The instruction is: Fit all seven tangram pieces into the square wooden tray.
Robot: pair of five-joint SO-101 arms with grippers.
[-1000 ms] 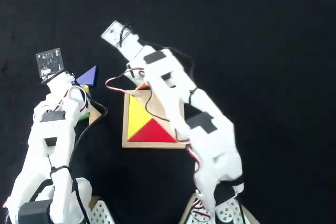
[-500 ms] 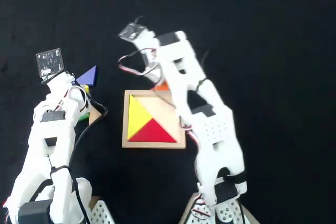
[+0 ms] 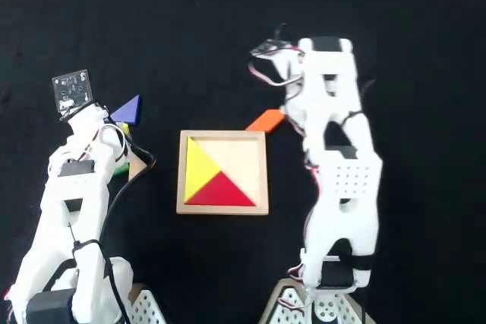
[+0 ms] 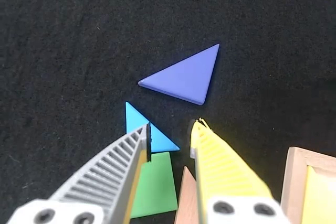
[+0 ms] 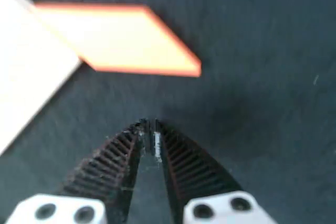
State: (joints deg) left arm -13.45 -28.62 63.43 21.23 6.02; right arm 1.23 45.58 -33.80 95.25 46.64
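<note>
The square wooden tray [image 3: 258, 172] holds a yellow triangle [image 3: 199, 166] and a red triangle [image 3: 220, 191]. An orange parallelogram [image 3: 266, 120] lies on the cloth at the tray's far right corner. In the right wrist view the same orange parallelogram [image 5: 118, 38] sits just ahead of my right gripper [image 5: 149, 127], which is shut on nothing. My left gripper [image 4: 170, 129] is open over a small light-blue triangle [image 4: 149, 135], with a larger blue triangle [image 4: 184, 75] beyond it. A green piece [image 4: 155, 192] and a tan piece [image 4: 185, 203] lie under its fingers.
The loose pieces cluster left of the tray around the blue triangle [image 3: 127, 109]. The right arm [image 3: 334, 134] stands right of the tray. The tray's edge [image 4: 296, 182] shows beside the left gripper. Black cloth covers the table.
The right arm has swung from the tray's far left corner to its right side. The orange parallelogram has travelled rightward along the tray's far edge. The left arm has kept still.
</note>
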